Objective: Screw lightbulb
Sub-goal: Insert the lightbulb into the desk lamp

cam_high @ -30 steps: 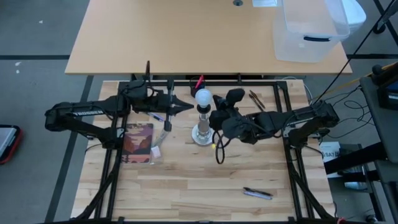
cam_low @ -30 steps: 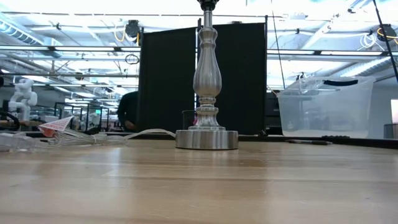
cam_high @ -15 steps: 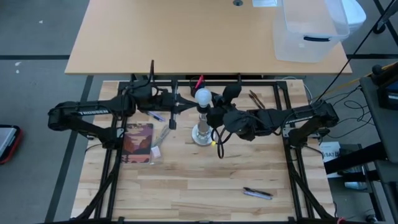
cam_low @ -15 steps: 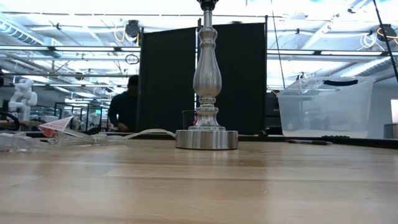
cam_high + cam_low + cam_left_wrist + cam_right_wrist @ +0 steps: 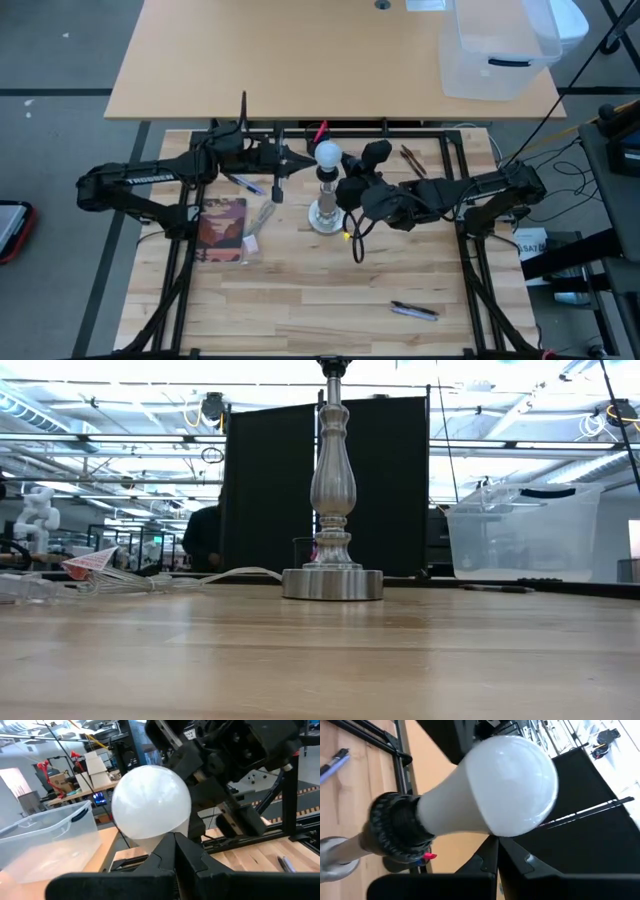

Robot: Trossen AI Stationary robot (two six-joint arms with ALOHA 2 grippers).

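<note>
The frosted white lightbulb (image 5: 327, 155) sits upright in the black socket (image 5: 395, 832) on top of the silvery lamp stand (image 5: 322, 212), whose round foot (image 5: 332, 584) rests on the wooden table. My left gripper (image 5: 303, 164) is shut and points level at the bulb from the table's left; in the left wrist view its tips (image 5: 175, 845) stand just below the bulb's neck (image 5: 160, 840). My right gripper (image 5: 345, 190) is shut and close on the lamp's right side; its tips (image 5: 494, 851) show just under the bulb's globe (image 5: 512, 785). My left gripper has its shut fingertips right at the bulb's neck (image 5: 165, 836), level from the table's left; I cannot tell whether they touch it. My right gripper has its shut fingertips next to the bulb's globe (image 5: 495, 832), coming from the table's right; I cannot tell whether they touch it.
A printed packet (image 5: 222, 225) and a clear strip lie left of the lamp. Pens lie at the front right (image 5: 415, 311) and back right (image 5: 412, 160). A clear plastic bin (image 5: 500, 50) stands on the far table. A white cord (image 5: 170, 580) trails left of the foot. A person (image 5: 205, 535) stands behind.
My left gripper has gone a little toward the table's far edge and toward the bulb. My right gripper is almost where it was. The bulb and the stand have kept their place.
</note>
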